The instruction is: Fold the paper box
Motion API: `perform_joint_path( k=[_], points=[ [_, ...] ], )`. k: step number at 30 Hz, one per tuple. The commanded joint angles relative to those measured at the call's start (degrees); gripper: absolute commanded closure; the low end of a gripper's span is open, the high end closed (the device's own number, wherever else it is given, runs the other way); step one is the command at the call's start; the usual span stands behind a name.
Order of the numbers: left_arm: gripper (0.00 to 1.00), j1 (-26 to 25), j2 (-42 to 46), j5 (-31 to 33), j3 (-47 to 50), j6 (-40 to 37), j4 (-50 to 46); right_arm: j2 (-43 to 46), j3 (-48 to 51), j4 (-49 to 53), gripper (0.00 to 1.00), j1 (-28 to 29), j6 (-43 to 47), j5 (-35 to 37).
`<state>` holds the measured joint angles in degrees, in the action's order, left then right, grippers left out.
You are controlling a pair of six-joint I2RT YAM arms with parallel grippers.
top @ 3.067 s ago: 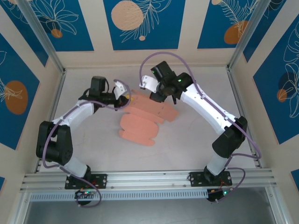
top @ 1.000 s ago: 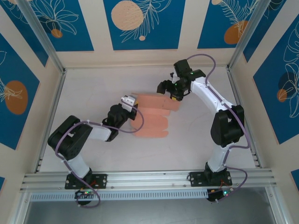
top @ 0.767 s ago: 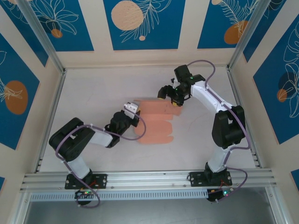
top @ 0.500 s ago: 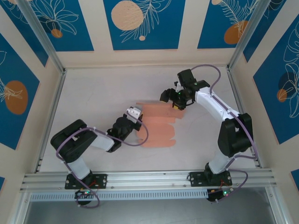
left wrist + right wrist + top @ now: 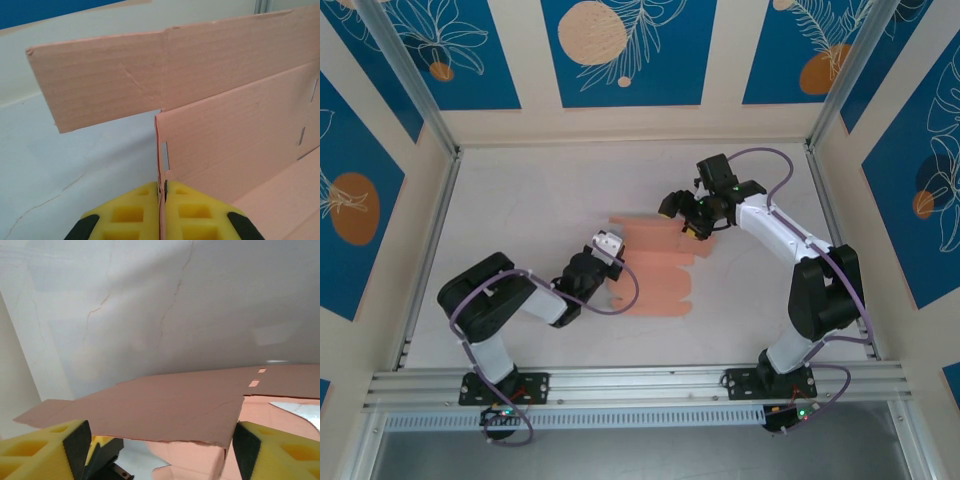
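Note:
The paper box (image 5: pixel 658 270) is a salmon-pink card cut-out with rounded tabs, lying near the table's middle. My left gripper (image 5: pixel 616 271) is at its left edge. In the left wrist view the yellow fingers (image 5: pixel 135 217) are shut on a thin upright panel edge of the paper box (image 5: pixel 225 100), with a long flap standing behind it. My right gripper (image 5: pixel 697 228) is at the sheet's far right corner. In the right wrist view it (image 5: pixel 157 452) is open, its fingers (image 5: pixel 42 450) wide apart on either side of a flat flap of the paper box (image 5: pixel 150 405).
The white table (image 5: pixel 520 200) is walled by beige and blue patterned panels on three sides. An aluminium rail (image 5: pixel 640 385) runs along the near edge by the arm bases. Free tabletop lies left and right of the sheet.
The sheet has slid nearer and a little right, pulled by the left gripper shut on its edge. The right gripper has followed, moving to the far right corner.

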<state>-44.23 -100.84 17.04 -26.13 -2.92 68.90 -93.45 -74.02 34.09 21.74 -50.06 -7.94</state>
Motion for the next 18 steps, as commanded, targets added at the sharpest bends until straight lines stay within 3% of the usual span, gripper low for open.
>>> perform_joint_path(
  k=[1, 8, 10, 18],
  points=[
    [1.0, -0.54, -1.68, 0.2, 0.51, -0.22, 2.45, -0.44, -0.55, -1.04, 0.26, 1.04, -2.49, -0.43],
    [1.0, -0.53, -2.5, 0.97, 0.38, -0.62, 2.73, -1.3, 1.44, -2.0, 0.33, 1.33, -3.23, 1.26],
    [0.94, -0.52, -2.32, 1.35, 0.43, -0.35, 2.34, -1.19, 1.58, -2.01, 0.36, 1.29, -3.04, 1.76],
    [0.86, -0.43, -1.13, 2.36, 0.58, 0.28, 0.15, -1.29, 3.84, -2.75, 0.6, 1.21, -2.77, 3.22]
  ],
)
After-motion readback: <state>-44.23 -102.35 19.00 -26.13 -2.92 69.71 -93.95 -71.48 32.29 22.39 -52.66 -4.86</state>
